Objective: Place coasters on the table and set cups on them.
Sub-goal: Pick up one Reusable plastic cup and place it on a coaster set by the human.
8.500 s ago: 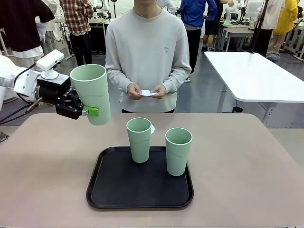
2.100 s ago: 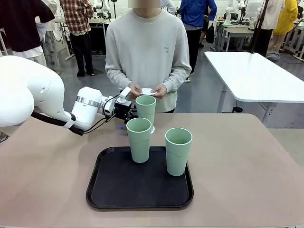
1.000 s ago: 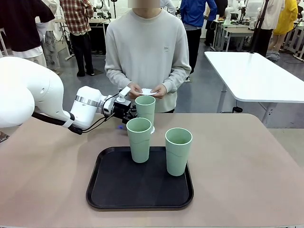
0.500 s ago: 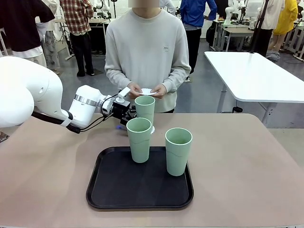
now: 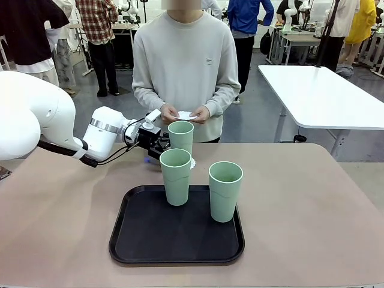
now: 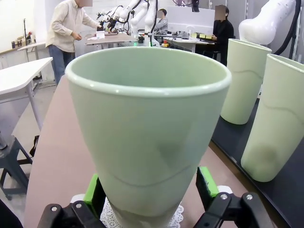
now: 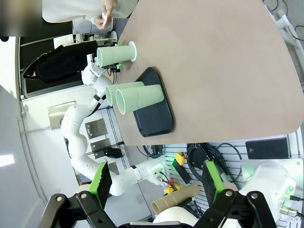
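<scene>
Your left claw (image 6: pixel 149 187) spread around cup (image 6: pixel 147 118) on coaster (image 6: pixel 108 214) behind tray (image 5: pixel 150 240), two empty cups (image 5: pixel 175 177) (image 5: pixel 225 191) on tray, right claw (image 7: pixel 156 183) spread, empty.

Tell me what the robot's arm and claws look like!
The left arm is fat, round and white, with a silver ring and thin black cables. The left gripper and right gripper are black with bright green pads.
</scene>
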Controlling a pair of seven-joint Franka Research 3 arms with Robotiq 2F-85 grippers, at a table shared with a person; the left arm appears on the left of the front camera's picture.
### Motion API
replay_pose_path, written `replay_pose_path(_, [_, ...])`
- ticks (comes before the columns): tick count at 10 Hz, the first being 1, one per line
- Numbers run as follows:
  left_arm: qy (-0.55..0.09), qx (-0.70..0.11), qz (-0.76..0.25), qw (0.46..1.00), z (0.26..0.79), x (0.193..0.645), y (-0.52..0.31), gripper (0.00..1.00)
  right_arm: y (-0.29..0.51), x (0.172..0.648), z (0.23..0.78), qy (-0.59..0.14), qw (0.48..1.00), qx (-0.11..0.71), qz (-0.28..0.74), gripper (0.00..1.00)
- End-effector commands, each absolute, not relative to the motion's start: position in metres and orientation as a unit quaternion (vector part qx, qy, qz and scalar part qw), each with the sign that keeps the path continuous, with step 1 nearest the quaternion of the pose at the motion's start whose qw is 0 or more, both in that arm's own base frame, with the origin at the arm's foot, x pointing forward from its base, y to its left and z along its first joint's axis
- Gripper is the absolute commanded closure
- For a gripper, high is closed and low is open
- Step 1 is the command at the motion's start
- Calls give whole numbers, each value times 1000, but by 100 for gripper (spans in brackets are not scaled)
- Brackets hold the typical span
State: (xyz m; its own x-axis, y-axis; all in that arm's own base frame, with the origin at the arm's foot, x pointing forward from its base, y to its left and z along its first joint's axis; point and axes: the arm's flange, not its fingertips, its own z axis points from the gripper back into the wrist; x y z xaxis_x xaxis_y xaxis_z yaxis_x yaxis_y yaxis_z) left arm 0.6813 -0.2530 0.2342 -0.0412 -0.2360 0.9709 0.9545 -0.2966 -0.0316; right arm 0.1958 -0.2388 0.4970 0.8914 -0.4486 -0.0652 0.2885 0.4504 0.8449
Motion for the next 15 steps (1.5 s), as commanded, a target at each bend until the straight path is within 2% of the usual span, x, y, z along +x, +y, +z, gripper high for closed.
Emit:
replay_pose_path(1, [-348, -512, -630, 469, 240, 687, -251, 0, -238, 196, 496, -87, 844, 485, -211, 0])
replay_pose_path(6, [-372, -489, -624, 482, 246, 690, -240, 0, -238, 196, 496, -87, 844, 485, -211, 0])
replay_pose_path(11, [-369, -468, -629, 499, 261, 684, -210, 0, -238, 196, 496, -87, 844, 485, -211, 0])
replay_pose_path(14, [-352, -425, -658, 513, 313, 651, -162, 0, -238, 196, 496, -87, 844, 485, -211, 0])
replay_pose_path(15, [-339, -404, -660, 535, 337, 631, -154, 0, -238, 196, 496, -87, 844, 485, -211, 0])
